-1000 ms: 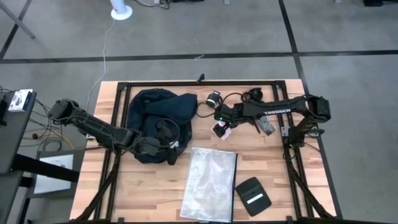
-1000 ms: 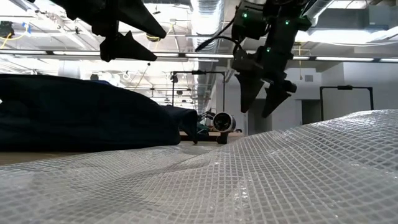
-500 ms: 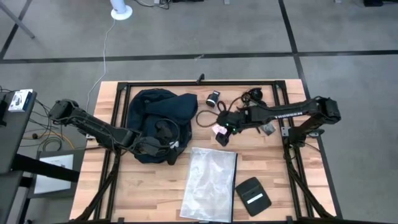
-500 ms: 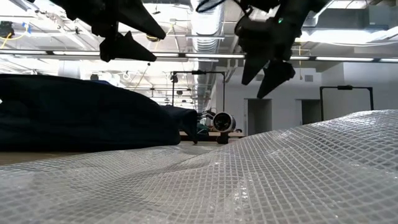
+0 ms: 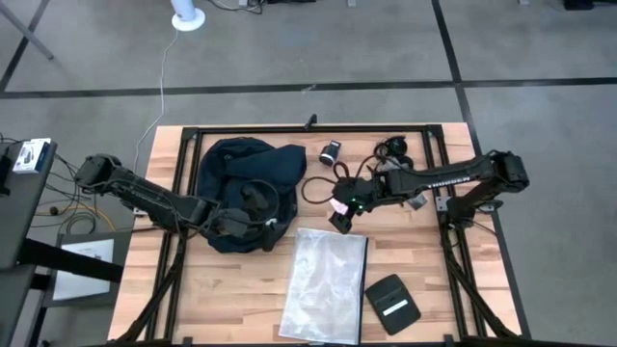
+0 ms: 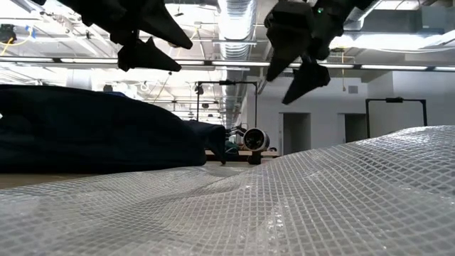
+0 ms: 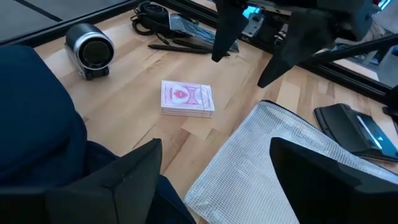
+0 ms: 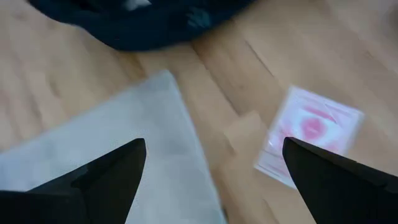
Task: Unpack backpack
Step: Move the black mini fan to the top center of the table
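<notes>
Backpack (image 5: pixel 241 172): on bench (image 5: pixel 222 289), my left tool (image 5: pixel 258 218) spread above it.
Right tool (image 5: pixel 339 219): spread, empty, above card pack (image 7: pixel 187 98).

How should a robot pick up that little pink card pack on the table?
Probably from straight above, jaws closing across the two long edges of the card pack. It lies flat on bare wood with free space all round, and the open right gripper is close by.

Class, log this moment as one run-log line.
left gripper: open, over dark navy fabric backpack | right gripper: open, above wooden table | pink card deck: out
</notes>
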